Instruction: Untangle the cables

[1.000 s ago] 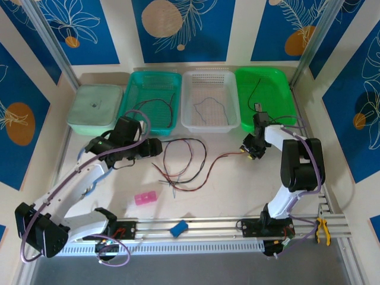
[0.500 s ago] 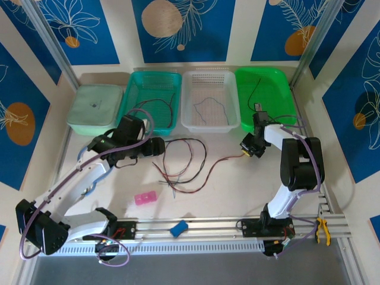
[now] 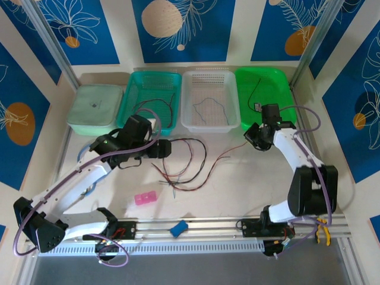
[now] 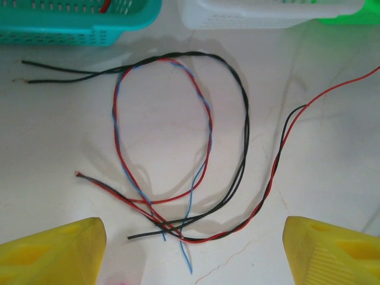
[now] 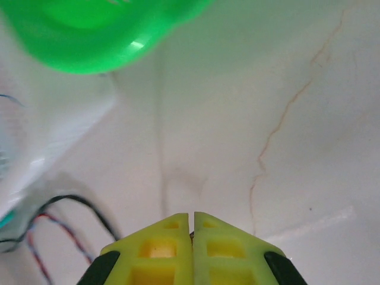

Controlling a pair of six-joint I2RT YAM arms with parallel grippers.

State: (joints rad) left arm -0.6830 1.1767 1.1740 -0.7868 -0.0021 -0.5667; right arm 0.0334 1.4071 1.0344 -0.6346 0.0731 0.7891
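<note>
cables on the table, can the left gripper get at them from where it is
Probably yes: the left gripper is open right above the cables, which lie on the table with nothing over them.

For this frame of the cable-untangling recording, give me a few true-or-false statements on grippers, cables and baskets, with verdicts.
1. The left gripper stands open above the tangle. True.
2. The right gripper stands wide open. False: its fingers are pressed together.
3. A blue-grey wire lies in the white basket. True.
4. The tangle lies inside a basket. False: it lies on the table, in front of the baskets.
5. The green basket is empty. False: a black wire lies in it.
</note>
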